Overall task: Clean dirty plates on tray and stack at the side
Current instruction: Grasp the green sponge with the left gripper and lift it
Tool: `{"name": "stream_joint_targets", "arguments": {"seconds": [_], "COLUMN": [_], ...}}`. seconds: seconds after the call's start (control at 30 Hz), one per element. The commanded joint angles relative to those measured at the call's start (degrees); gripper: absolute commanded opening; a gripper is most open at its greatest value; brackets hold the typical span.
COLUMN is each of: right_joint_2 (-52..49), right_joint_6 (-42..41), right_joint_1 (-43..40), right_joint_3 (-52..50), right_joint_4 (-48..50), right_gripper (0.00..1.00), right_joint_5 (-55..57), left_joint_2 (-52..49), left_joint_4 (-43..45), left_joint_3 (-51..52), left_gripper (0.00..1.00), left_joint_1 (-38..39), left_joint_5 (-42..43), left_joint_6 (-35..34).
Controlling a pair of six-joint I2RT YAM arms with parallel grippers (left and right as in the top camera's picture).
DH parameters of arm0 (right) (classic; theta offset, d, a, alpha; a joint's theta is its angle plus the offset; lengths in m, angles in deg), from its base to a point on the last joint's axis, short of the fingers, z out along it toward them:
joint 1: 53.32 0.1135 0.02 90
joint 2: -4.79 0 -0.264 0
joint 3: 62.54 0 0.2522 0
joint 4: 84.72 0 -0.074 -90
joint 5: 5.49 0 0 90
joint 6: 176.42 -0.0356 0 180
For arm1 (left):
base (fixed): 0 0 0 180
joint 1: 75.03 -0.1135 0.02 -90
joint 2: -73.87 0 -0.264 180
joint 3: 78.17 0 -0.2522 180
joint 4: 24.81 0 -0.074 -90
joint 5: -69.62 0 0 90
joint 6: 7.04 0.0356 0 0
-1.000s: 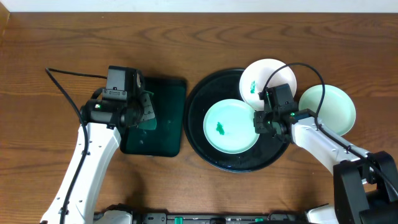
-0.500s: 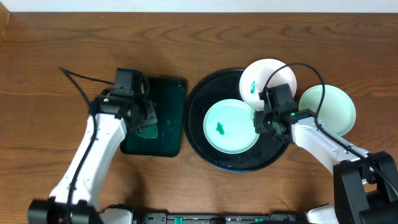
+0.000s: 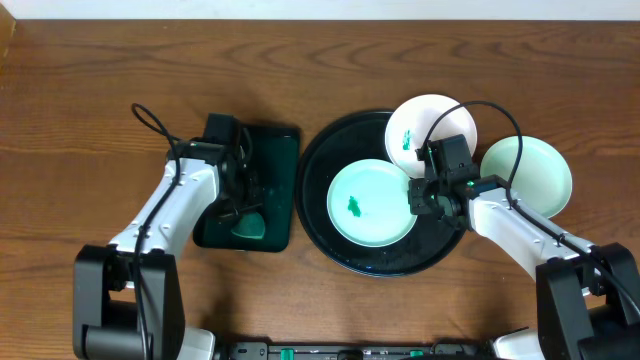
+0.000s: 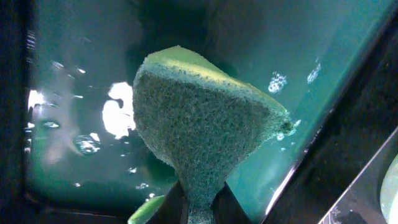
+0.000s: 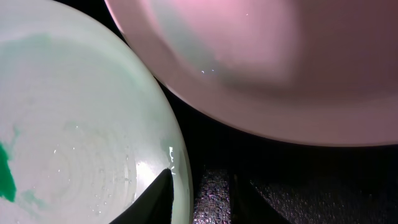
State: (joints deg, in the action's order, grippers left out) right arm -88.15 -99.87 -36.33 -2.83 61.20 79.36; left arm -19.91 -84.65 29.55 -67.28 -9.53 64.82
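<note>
On black tray (image 3: 318,165): mint plate (image 3: 372,203), white plate (image 3: 432,125) overlapping rim.

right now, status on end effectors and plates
left end effector shut on sponge. right end effector straddling smeared mint plate rim, grip unclear. white plate close alongside.

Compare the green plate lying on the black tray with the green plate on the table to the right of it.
The tray plate carries a green smear; the table plate shows none. The tray plate is a brighter mint, the table plate paler. The right gripper is open around the tray plate's rim; nothing holds the table plate. Both are round, shallow and of like size.
</note>
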Motion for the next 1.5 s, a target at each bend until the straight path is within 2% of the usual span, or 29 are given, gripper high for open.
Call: {"name": "stream_joint_targets", "arguments": {"seconds": [0.0, 0.47, 0.93, 1.27, 1.47], "right_joint_2": [0.5, 0.5, 0.5, 0.5, 0.5], "right_joint_6": [-0.2, -0.2, -0.2, -0.2, -0.2], "right_joint_1": [-0.4, -0.4, -0.4, -0.4, -0.4], "right_joint_3": [0.9, 0.9, 0.9, 0.9, 0.9], "right_joint_4": [0.0, 0.0, 0.0, 0.0, -0.1], "right_gripper": [0.27, 0.26, 0.26, 0.26, 0.3], "right_joint_5": [0.4, 0.4, 0.4, 0.3, 0.3], "left_joint_2": [-0.6, -0.5, -0.5, -0.5, 0.7], "left_joint_4": [0.0, 6.0, 8.1, 8.1, 7.9], "left_joint_3": [0.6, 5.8, 5.7, 5.2, 3.4], "left_gripper": [0.07, 0.07, 0.07, 0.07, 0.08], "left_joint_1": [1.6, 6.0, 6.0, 6.0, 6.0], "left_joint_5": [1.8, 2.1, 9.9, 9.9, 5.0], "left_joint_6": [0.5, -3.6, -3.7, -3.6, -3.5]}}
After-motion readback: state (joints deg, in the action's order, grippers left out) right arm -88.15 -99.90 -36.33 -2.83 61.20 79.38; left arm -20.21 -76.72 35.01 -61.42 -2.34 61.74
